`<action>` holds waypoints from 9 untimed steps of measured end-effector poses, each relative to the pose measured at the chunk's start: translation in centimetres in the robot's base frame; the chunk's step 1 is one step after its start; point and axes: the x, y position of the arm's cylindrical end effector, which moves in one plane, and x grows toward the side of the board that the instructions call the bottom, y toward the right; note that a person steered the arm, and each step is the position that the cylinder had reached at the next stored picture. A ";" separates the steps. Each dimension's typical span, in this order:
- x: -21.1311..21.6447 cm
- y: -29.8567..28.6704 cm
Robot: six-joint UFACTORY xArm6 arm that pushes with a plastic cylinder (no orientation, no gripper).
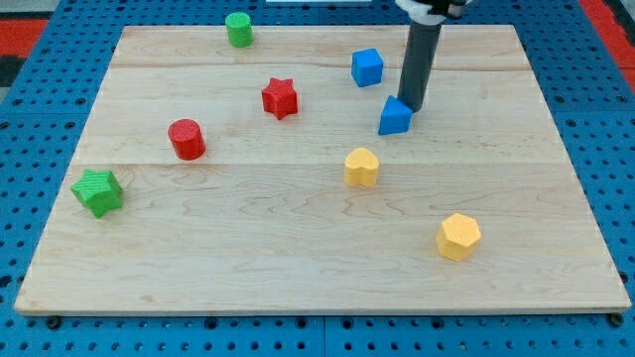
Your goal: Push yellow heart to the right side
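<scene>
The yellow heart-shaped block lies near the middle of the pale wooden board, untouched. My tip, a bare rod that holds nothing, rests against the upper right edge of the blue wedge-like block, above and to the right of the heart. The approach step is in hand. The next move likely requires routing the tip round to the heart's left side, then pushing rightward, clear of the yellow hexagonal block.

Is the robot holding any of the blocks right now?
No. My tip only pushes; it holds nothing. It sits against the top right of the blue block.
</scene>
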 end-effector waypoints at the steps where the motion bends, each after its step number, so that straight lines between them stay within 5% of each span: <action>1: 1.0 0.0; 3: 1.9 2.2; 6: -1.2 -6.0; 9: 8.3 -8.5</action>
